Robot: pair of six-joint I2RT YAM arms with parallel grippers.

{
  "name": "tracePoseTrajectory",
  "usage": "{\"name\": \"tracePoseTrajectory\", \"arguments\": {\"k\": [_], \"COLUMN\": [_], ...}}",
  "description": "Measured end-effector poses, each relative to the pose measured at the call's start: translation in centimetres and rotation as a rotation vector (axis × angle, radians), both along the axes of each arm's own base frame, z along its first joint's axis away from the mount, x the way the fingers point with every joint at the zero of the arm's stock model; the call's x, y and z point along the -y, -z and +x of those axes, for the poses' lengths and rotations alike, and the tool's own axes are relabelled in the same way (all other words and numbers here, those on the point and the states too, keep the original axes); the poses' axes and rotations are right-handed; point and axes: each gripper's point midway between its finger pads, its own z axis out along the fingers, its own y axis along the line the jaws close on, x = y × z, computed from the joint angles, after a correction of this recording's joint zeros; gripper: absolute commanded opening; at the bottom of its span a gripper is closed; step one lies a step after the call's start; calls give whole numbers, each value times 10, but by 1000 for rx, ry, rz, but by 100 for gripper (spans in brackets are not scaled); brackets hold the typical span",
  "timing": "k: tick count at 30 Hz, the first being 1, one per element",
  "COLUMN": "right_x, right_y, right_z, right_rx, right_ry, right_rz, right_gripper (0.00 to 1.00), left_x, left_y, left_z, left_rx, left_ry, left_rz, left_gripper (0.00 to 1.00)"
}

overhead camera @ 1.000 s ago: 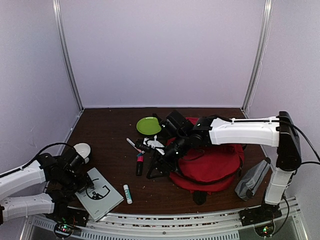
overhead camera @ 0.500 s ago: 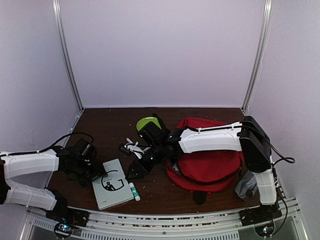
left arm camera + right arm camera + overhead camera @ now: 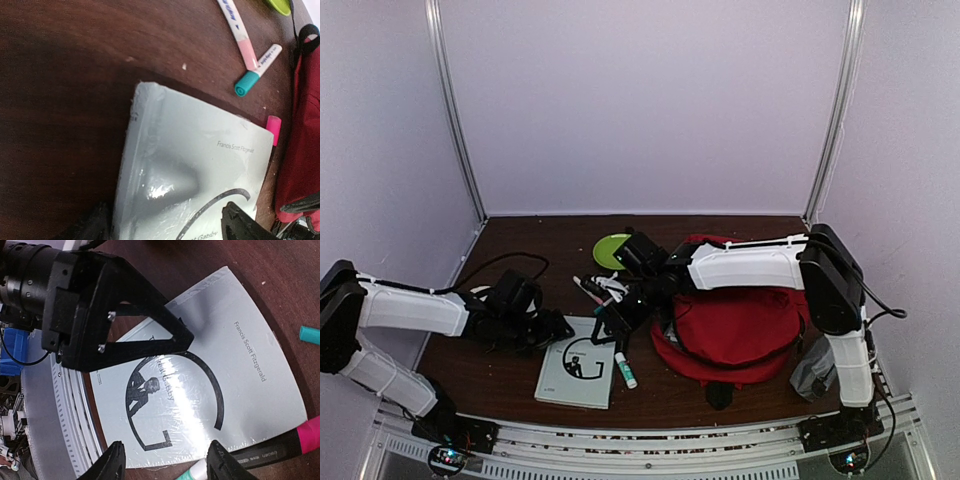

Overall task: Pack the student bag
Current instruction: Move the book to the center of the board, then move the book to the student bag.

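Note:
The red student bag (image 3: 740, 325) lies at the right of the table, and its edge shows in the left wrist view (image 3: 305, 150). A grey-white paperback book (image 3: 578, 362) lies flat to its left. My left gripper (image 3: 555, 328) is open at the book's left edge; in its own view (image 3: 165, 230) one finger is beside the book (image 3: 195, 170) and the other over its cover. My right gripper (image 3: 612, 320) is open and empty, hovering above the book's far right corner. In its view (image 3: 167, 462) it looks down on the book (image 3: 210, 385) and the left gripper (image 3: 115, 325).
A glue stick (image 3: 624, 370) lies by the book's right edge. Markers (image 3: 590, 290) and a pink highlighter (image 3: 273, 124) lie between book and bag. A green plate (image 3: 610, 248) sits behind them. A grey pouch (image 3: 815, 365) lies right of the bag.
My left gripper has slid the book to the right, toward the bag, and the glue stick moved with it. My right gripper has come down to above the book's far corner.

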Motion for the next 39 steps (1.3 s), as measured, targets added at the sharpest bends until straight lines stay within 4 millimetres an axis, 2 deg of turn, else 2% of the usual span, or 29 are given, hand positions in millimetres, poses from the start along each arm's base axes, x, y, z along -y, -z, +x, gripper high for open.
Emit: {"name": "tracePoseTrajectory", "arguments": {"k": [5,10,14,20,27,39], "right_x": [13,40,55,53,49,42], "right_y": [15,38,38,27,28,46], "right_z": [-5,-32,-47,-47,-49,-38], "right_rx": [-38,-140,-185,-179,-212,-257], "right_ry": [14,13,9,23,55,188], "right_rz": [-48,-109,-118,-88,-99,-174], "right_gripper": [55,47,49,57,62,61], "left_x": [18,21,20,16,16,23], "left_y": [-1,-2,-2,-2,-3,-4], "left_z": [-5,-12,-29,-44,-47,-49], "left_rx": [5,-8,-35,-61,-57,-40], "left_ry": [52,74,114,150,162,194], "left_rz": [-26,-41,-48,-57,-69,-116], "left_gripper": [82,82,82,82,82,81]}}
